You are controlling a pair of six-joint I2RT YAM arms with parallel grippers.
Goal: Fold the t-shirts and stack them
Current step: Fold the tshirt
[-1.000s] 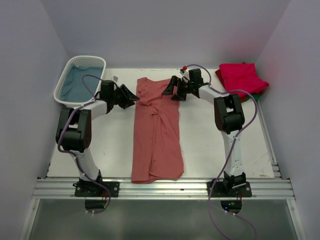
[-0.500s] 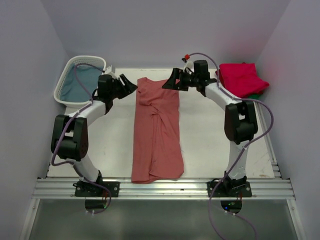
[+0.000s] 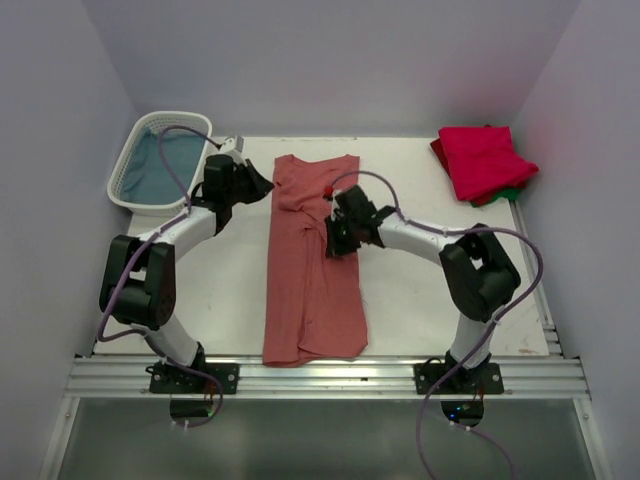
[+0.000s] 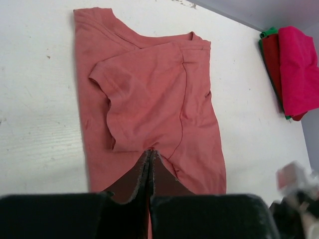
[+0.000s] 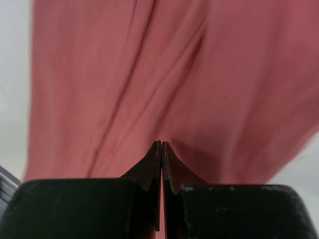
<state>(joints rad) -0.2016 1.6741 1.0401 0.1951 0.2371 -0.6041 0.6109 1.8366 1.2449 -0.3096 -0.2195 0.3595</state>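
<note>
Two arms reach over the white counter (image 3: pixel 430 290) in the top view. A large dusty salmon-red cloth t-shirt (image 3: pixel 312 275) lies lengthwise down the middle of the counter, its sides folded in and its collar end toward the far wall. The left fingers (image 3: pixel 262 185) hang just beside the shirt's far left edge. The right fingers (image 3: pixel 332 240) sit over the cloth near its right edge, about midway along. A folded crimson-pink t-shirt (image 3: pixel 485 160) rests at the far right corner on a dark red and a green t-shirt (image 3: pixel 515 192), of which only slivers show. A white plastic lattice basket (image 3: pixel 128 160) holding blue cloth (image 3: pixel 160 170) stands at the far left.

In the left wrist view, the left fingers (image 4: pixel 142 174) are pressed flat together with nothing between them. Their tips are above the salmon shirt (image 4: pixel 149 99), whose sleeve is folded across its chest. The crimson-pink shirt (image 4: pixel 299 69) and a green edge (image 4: pixel 269 33) lie together at the right.

In the right wrist view, the right fingers (image 5: pixel 152 169) are likewise closed tight on nothing, low over the creased salmon cloth (image 5: pixel 149 74), which fills most of the picture.
</note>
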